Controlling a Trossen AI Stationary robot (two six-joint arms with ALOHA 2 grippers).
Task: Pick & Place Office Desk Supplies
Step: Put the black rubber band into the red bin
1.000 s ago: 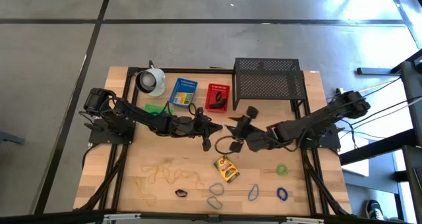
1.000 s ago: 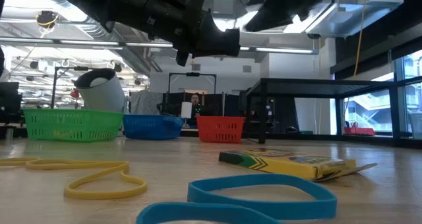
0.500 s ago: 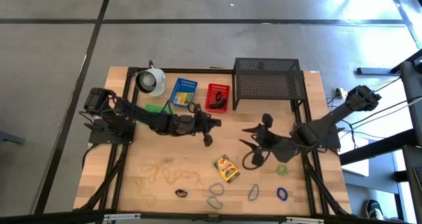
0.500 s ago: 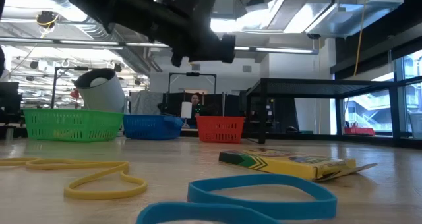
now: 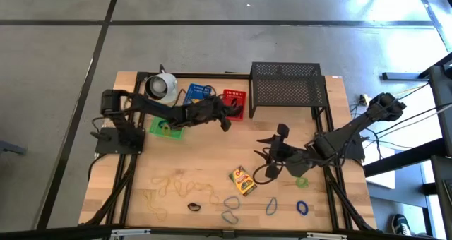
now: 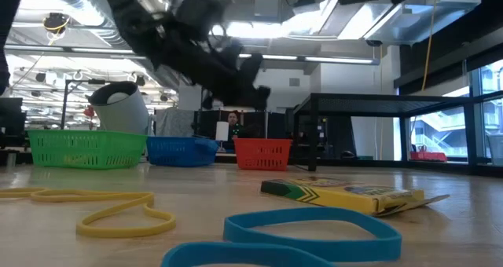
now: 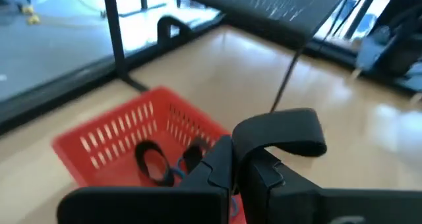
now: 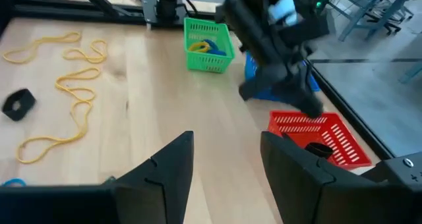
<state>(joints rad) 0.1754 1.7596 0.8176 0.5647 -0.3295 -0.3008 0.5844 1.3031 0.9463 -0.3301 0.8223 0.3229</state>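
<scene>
My left gripper [image 5: 224, 122] is shut tight and hangs over the red basket [image 5: 234, 103], holding a black band. In my left wrist view, the red basket [image 7: 125, 145] has dark clips [image 7: 148, 159] and a bit of blue in it. The blue basket [image 5: 196, 97] sits just beside the red one; I cannot tell what is in it. The green basket [image 8: 208, 45] has a yellow band [image 8: 200, 46] and something blue inside. The left arm reaches far across the back of the table.

My right gripper [image 5: 267, 152] is partly open and empty, above the table near the crayon box [image 5: 244, 181]. The right arm is bent low and points toward the middle. Tan bands [image 5: 173, 189] lie loose at the front left. Blue bands [image 5: 232, 206] and a green band [image 5: 302, 181] lie at the front right. The black rack [image 5: 286, 85] stands at the back.
</scene>
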